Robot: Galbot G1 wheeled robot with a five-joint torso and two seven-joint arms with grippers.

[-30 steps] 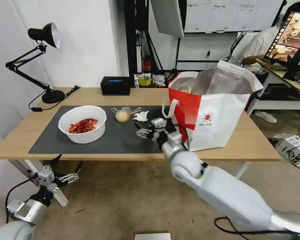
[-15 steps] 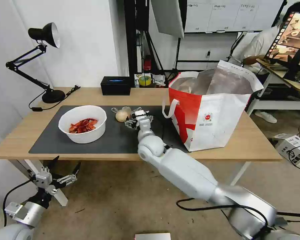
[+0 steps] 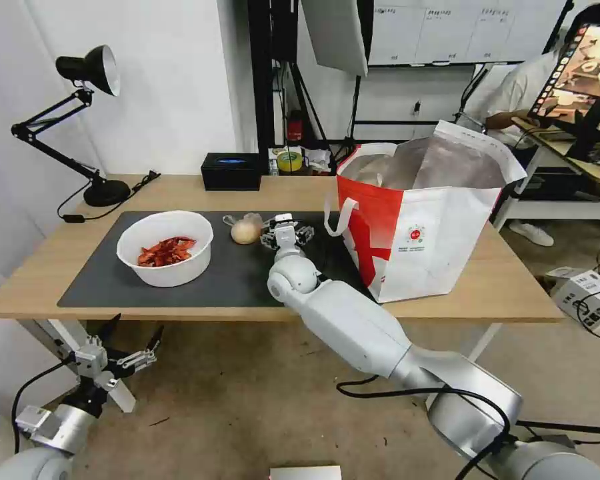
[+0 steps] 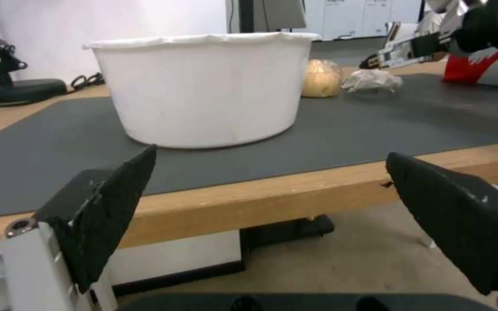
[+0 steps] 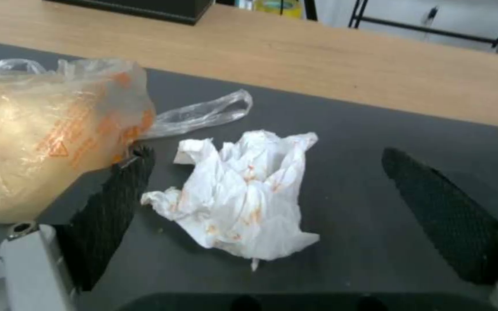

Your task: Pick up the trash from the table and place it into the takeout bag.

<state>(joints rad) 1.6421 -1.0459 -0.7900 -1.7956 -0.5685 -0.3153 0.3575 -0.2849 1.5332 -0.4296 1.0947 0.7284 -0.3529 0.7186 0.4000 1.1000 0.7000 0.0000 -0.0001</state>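
While the right end effector [image 5: 260,203] straddles one crumpled tissue [image 5: 243,194] mid-frame, fingers apart, one bagged lump [image 5: 47,134] sits beside. One bowl [image 3: 165,248] rests left on the surface [image 3: 180,190]; the left end effector [image 3: 123,343], spread wide, hangs at lower left.

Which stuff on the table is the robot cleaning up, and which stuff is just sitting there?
For the job:
white bowl of red shells
crumpled tissue, between the open right pincer fingers
clear bag with yellowish lump
takeout bag

Just sitting there:
black tissue box
desk lamp
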